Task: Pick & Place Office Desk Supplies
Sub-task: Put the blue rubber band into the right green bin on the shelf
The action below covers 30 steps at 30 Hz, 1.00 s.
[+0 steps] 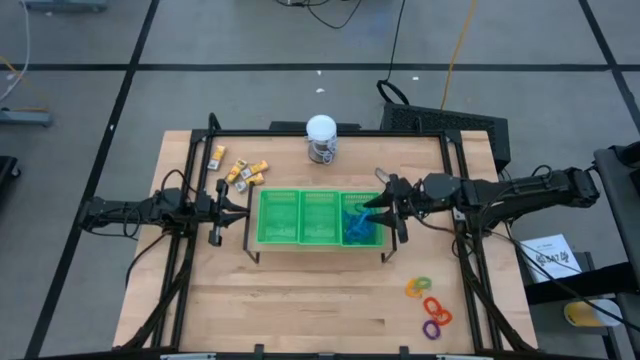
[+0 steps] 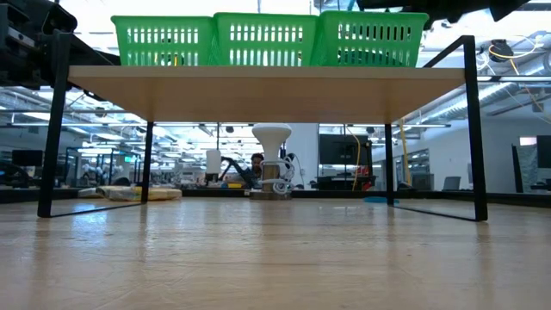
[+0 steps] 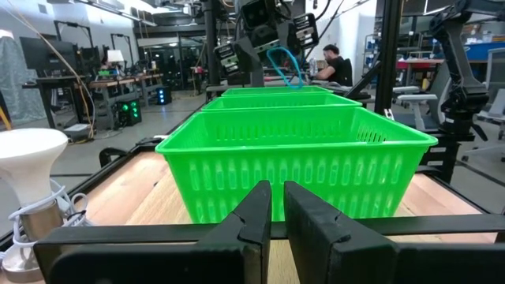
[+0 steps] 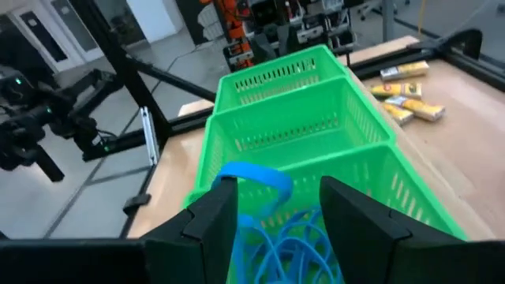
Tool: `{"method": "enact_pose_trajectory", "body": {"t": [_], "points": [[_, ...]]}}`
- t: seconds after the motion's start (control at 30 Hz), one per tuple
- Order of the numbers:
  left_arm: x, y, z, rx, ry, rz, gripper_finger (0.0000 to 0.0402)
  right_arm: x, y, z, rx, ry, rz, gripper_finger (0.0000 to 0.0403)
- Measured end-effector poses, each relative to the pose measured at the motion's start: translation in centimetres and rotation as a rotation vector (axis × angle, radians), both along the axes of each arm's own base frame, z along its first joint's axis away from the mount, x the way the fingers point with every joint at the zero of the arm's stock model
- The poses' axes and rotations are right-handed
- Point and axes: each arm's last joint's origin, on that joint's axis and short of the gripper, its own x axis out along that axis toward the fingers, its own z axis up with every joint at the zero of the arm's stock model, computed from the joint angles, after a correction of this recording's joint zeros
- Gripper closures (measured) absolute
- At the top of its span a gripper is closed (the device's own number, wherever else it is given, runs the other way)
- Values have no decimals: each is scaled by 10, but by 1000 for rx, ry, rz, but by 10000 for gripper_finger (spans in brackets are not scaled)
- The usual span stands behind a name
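While the right claw (image 1: 392,208) hangs over the right-hand compartment of the green tray (image 1: 300,240), we see a thin blue loop (image 4: 256,175) between its fingers, which stand apart around it; whether the loop is still pinched or already loose we cannot tell. Directly beneath lies a tangle of blue loops (image 1: 357,222) already in that compartment, so the loop has only to fall straight down, and we judge the drop to be the step in hand. The tray's long axis runs left to right across the surface (image 1: 300,300), with three compartments in a row; the middle and left ones look bare from above.

What is left lies well apart on either side. Near the front right corner we count about four rings (image 1: 430,305), orange, green and purple, closest to the right arm. Near the back left we count about five yellow-and-white blocks (image 1: 238,170), closest to the left arm. The left claw (image 1: 222,212), fingers pressed together and holding nothing, waits just beside the tray's left end, pointing along its length. One white-topped jar (image 1: 321,138) stands behind the tray. The blue loops are too tangled to count.
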Motion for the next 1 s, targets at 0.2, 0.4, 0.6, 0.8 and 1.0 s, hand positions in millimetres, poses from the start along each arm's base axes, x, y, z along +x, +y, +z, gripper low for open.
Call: {"method": "enact_pose_trajectory", "body": {"t": [0.2, 0.4, 0.6, 0.8, 1.0], "points": [[0, 0, 0, 0, 0, 0, 357, -1, 0, -2, -170, 9, 40, 230], [0, 0, 0, 0, 0, 0, 357, -1, 0, -2, -326, -9, 77, 230], [0, 0, 0, 0, 0, 0, 357, -1, 0, -2, -495, -28, 116, 235], [0, 0, 0, 0, 0, 0, 357, 0, -2, 1, -190, -21, -22, 242], [0, 0, 0, 0, 0, 0, 357, 0, -5, 2, 45, -15, -166, 237]]}}
